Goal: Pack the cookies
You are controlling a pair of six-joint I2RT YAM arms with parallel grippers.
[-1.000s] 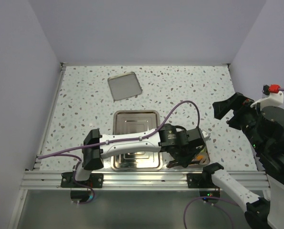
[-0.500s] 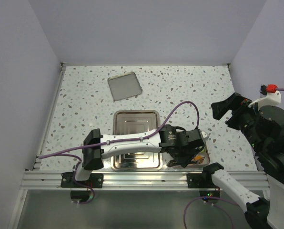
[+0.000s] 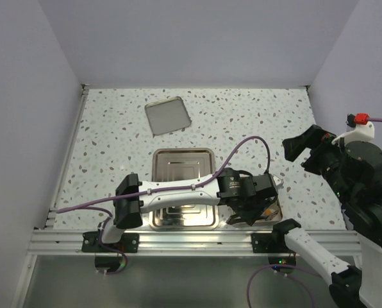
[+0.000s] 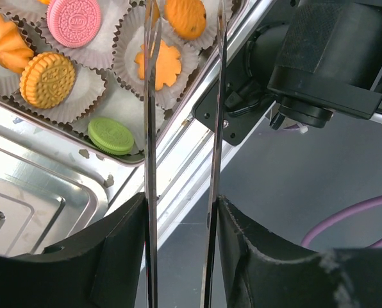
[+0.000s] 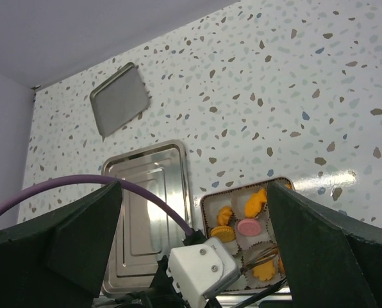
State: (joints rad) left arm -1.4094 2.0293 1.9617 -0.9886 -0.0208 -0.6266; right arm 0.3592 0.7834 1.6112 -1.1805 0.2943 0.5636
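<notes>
The cookies lie in white paper liners in a square tin (image 4: 154, 149) at the table's near edge: a pink cookie (image 4: 74, 21), a round orange one (image 4: 48, 79), a green one (image 4: 111, 135) and an orange flower-shaped one (image 4: 159, 65). My left gripper (image 4: 181, 212) holds thin metal tongs (image 4: 151, 128), whose two blades reach over the tin's near-right liners, slightly apart. From above, that gripper (image 3: 245, 205) hides most of the tin. In the right wrist view the tin (image 5: 204, 205) and pink cookie (image 5: 247, 226) show. My right gripper (image 3: 306, 151) hangs open, high at the right.
A steel tray (image 3: 183, 168) lies left of the tin, under the left arm. A flat grey lid (image 3: 168, 115) rests at the back of the speckled table. An aluminium rail (image 3: 197, 240) runs along the near edge, and walls close in the left, back and right.
The left arm and its tongs have shifted slightly rightward over the tin. The right arm has drifted a little to the left, still open.
</notes>
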